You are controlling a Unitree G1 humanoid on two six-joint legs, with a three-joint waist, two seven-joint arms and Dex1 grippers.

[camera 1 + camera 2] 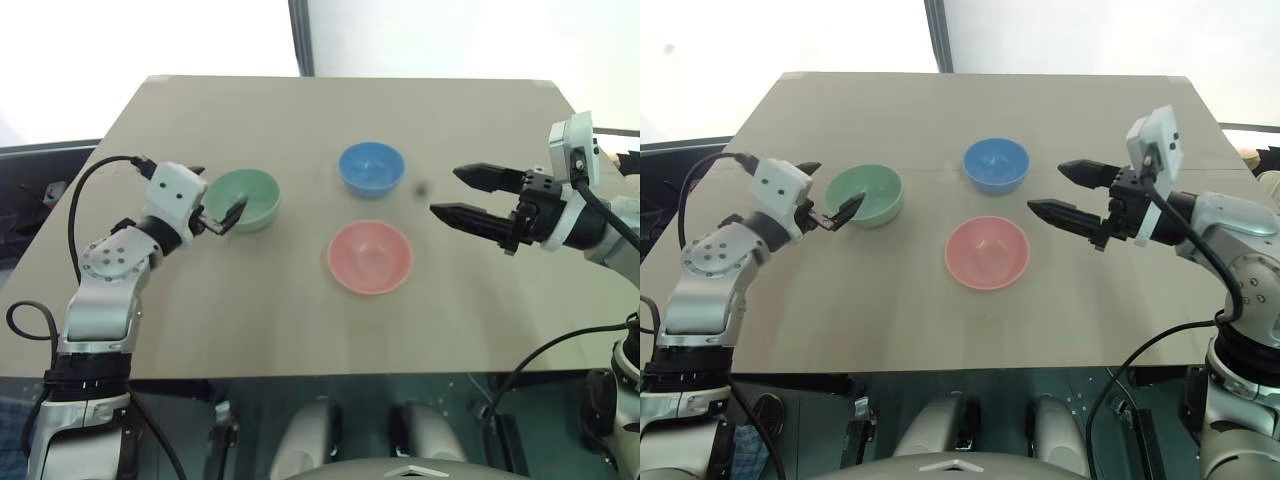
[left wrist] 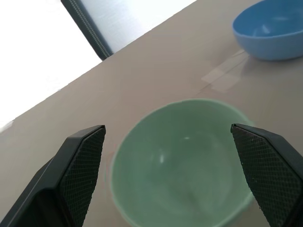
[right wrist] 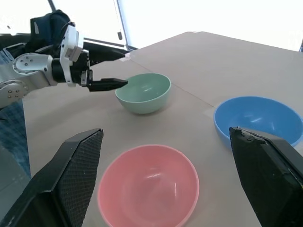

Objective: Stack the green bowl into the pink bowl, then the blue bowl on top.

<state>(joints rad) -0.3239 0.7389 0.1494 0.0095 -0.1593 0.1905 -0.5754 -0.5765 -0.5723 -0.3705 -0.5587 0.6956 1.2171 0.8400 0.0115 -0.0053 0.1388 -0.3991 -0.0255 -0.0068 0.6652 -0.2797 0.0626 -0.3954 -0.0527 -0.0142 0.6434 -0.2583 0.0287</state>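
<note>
While my left gripper [image 1: 218,208] sits wide open and empty at the smooth round green bowl [image 1: 243,199], my right gripper [image 1: 462,194] hangs spread, empty. Glossy pink bowl [image 1: 370,256] at table [image 1: 300,110] centre; blue bowl [image 1: 371,167] at 12 o'clock.

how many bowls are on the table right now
3. The green bowl sits on the robot's left, just in front of the open left gripper. The blue bowl is farther back, mid-table. The pink bowl is nearest the robot, in front of the blue one. None looks hidden.

No text, label, brand or number can be read anywhere.
</note>
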